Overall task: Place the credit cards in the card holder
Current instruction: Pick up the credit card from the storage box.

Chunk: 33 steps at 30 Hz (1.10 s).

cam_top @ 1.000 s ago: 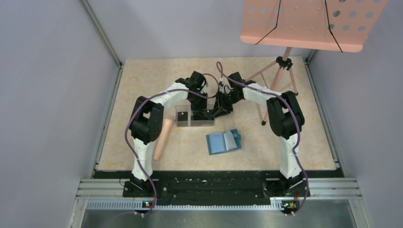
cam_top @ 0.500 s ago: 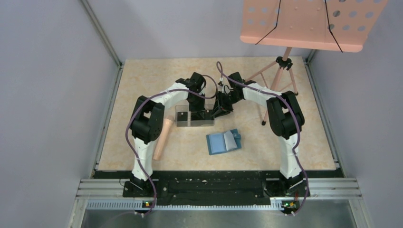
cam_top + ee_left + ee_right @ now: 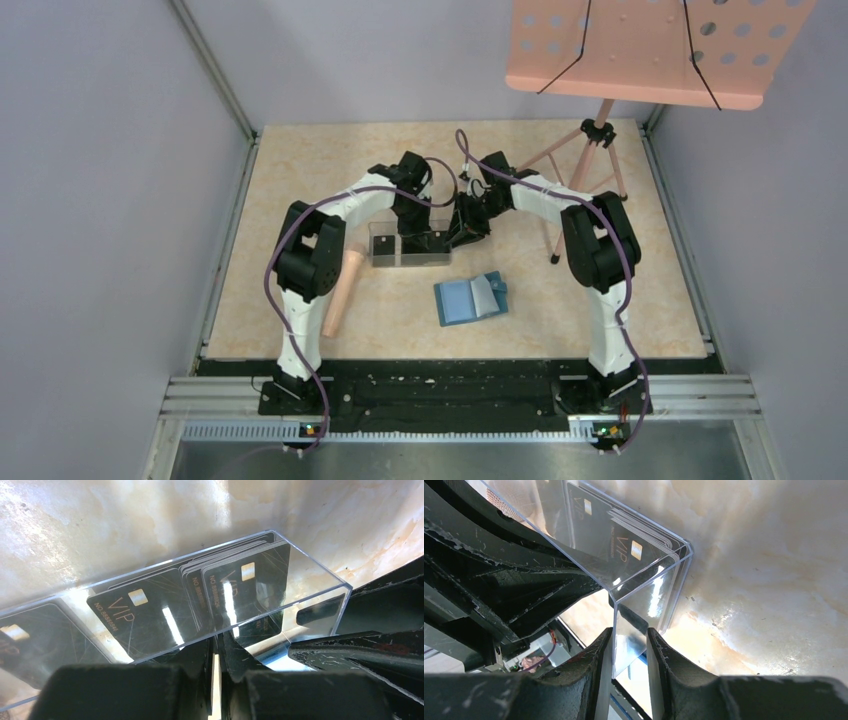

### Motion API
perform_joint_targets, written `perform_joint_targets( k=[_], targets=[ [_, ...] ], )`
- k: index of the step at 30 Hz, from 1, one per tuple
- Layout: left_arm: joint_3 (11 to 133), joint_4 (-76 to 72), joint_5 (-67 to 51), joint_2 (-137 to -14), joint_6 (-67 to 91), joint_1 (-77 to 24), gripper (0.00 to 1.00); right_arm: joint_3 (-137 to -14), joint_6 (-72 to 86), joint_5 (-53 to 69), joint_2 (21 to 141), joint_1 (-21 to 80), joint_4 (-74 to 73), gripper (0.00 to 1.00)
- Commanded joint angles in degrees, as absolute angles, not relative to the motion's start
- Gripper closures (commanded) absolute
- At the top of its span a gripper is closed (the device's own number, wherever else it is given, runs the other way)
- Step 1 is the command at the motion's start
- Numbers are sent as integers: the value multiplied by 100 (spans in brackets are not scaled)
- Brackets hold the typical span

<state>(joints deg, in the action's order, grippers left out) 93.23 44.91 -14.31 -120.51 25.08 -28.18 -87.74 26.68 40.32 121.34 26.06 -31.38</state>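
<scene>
Seemingly, left gripper (image 3: pixel 216 649) works at the cards and right gripper (image 3: pixel 629 641) pinches a clear box (image 3: pixel 320 587) on the grey-walled beige tabletop (image 3: pixel 300 180).

Marbled table (image 3: pixel 300 160), clear box (image 3: pixel 384 247), open card holder (image 3: pixel 470 298), peach roll (image 3: pixel 341 292) perhaps

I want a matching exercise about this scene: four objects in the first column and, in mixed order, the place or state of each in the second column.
Column one:
1. credit cards
2. card holder
3. pink tube
4. clear box

Column two:
a. lies open, blue inside facing up
b. lies flat, left of the clear box in the top view
c. stand on edge inside the clear box
d. transparent, with a divider inside

Pairs: 1-c, 2-a, 3-b, 4-d
</scene>
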Motion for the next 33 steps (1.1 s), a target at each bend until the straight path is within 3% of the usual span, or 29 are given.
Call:
perform_joint_targets(
  k=[1,9,22,33],
  targets=[
    [9593,4176,-1739,-11940,2496,-2887,93,-8826,2653,4279,11859,2672,-2952,71],
    [9794,4483,-1361,-11940,2313,-2930,100,-8809,2662,4292,11879,2674,-2946,71],
    [10238,5038,-1041,-12208,2032,-3074,88,-8784,2671,4292,11876,2671,-2953,71],
    [10352,5202,-1110,-12346,1969,-3106,84,-8757,2677,4298,11865,2672,-2953,71]
  ],
)
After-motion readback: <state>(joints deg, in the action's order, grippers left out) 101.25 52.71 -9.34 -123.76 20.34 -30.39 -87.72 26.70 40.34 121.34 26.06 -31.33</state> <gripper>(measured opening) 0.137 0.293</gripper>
